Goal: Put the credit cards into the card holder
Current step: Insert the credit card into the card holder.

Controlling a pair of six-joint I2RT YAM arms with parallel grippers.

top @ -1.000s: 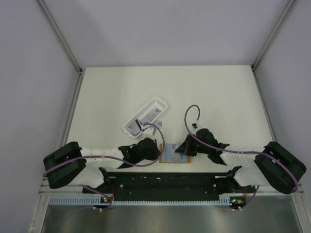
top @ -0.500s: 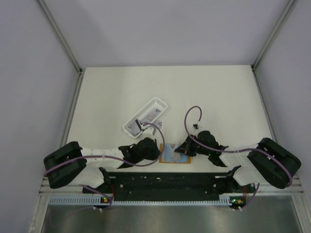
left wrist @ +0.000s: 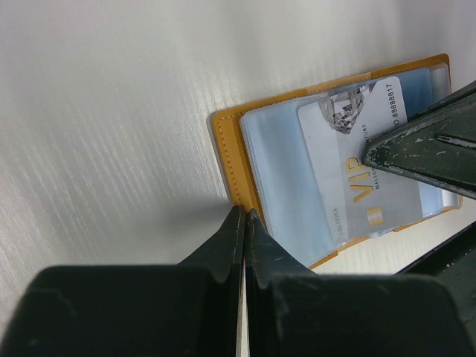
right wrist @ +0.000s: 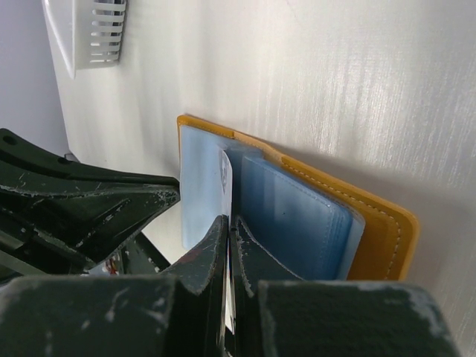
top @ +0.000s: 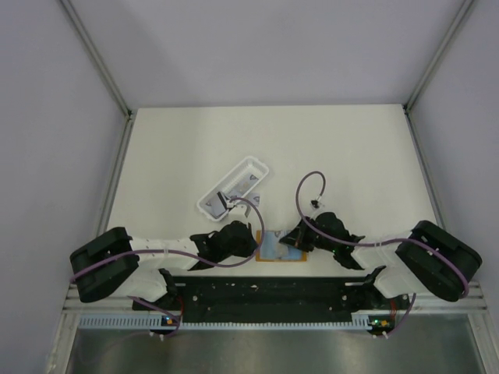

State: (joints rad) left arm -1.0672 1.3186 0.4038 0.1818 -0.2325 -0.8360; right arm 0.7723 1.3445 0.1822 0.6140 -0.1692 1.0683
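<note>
Orange card holder (left wrist: 227, 149) lies open; right gripper (right wrist: 227, 223) clamps one credit card (left wrist: 357, 163) partway in, left gripper (left wrist: 244, 216) clenched at its edge; more seemingly wait in tray (top: 248, 165), eleven o'clock.

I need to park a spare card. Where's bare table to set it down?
Free: the table's far strip beyond the tray, and its right half beyond the right arm. Crowded: the near middle, both arms' fingers at the holder.
</note>
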